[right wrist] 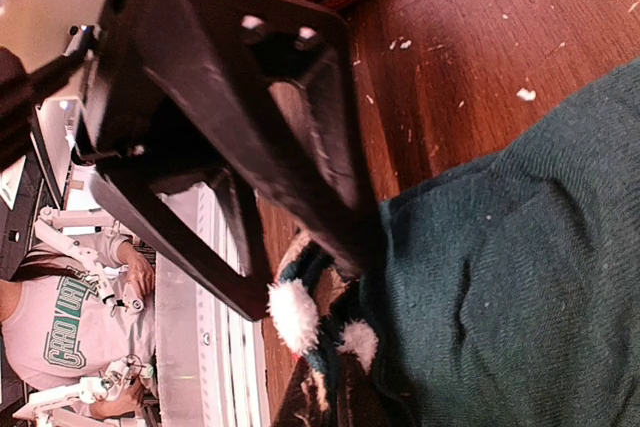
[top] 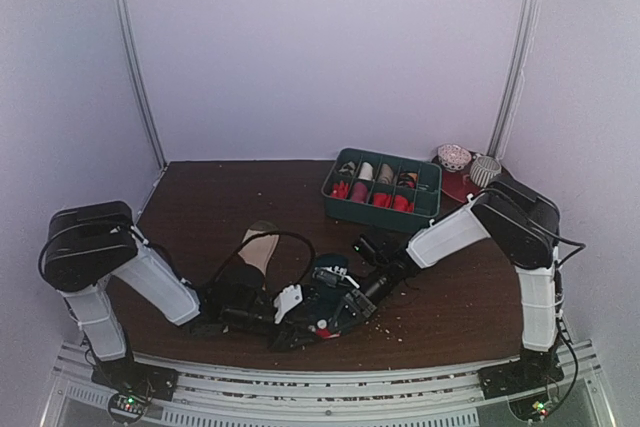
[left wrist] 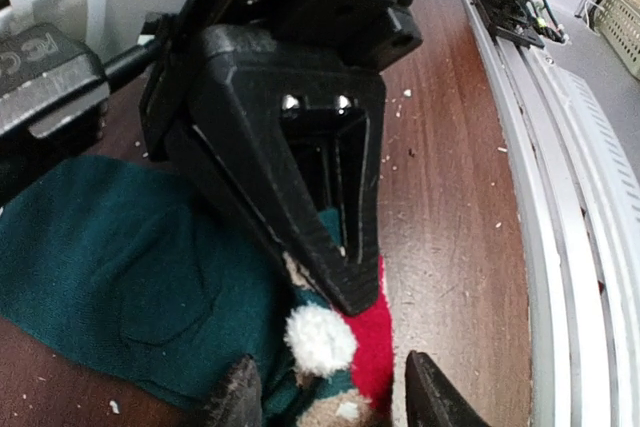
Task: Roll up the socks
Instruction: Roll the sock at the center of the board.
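Above: the teal sock [top: 330,271] lies near the surface's [top: 200,207] front edge. Left wrist: the right gripper [left wrist: 350,292] pinches it, jaws closed; the left gripper [left wrist: 335,389] straddles it, jaws half apart, and we cannot tell if they hold. Right wrist: the sock fills the right side.

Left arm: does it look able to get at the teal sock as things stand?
Probably yes: the left claw stands open at the teal sock's edge. The shut right claw crowds that spot, but the fabric beside it lies bare.
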Tool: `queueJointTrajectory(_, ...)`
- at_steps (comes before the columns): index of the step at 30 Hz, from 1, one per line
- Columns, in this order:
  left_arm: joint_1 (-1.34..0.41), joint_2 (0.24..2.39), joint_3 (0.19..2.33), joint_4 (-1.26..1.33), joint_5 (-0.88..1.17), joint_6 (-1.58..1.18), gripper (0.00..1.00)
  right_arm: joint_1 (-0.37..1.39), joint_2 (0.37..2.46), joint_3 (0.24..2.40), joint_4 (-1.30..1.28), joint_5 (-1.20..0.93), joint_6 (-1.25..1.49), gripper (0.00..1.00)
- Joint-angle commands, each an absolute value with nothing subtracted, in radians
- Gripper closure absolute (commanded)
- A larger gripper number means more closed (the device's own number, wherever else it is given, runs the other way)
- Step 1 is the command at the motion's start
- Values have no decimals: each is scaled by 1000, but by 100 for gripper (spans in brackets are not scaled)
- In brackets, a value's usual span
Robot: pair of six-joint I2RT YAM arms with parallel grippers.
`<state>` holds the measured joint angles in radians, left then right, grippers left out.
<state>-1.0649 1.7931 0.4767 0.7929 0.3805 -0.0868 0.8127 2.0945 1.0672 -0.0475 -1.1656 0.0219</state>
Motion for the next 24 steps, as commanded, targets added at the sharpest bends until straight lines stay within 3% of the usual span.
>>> queueJointTrajectory(1, -1077, 1848, 516, 862, 381, -104, 51, 788, 2180, 986, -137, -1002, 1, 100)
queueJointTrajectory(16, -1080, 1884, 514, 763, 311, -148, 51, 791, 1906, 696, 317, -805, 476, 100)
queueJointTrajectory(24, -1080, 1863, 530, 784, 287, -148, 52, 795, 2003, 650, 458, -830, 599, 100)
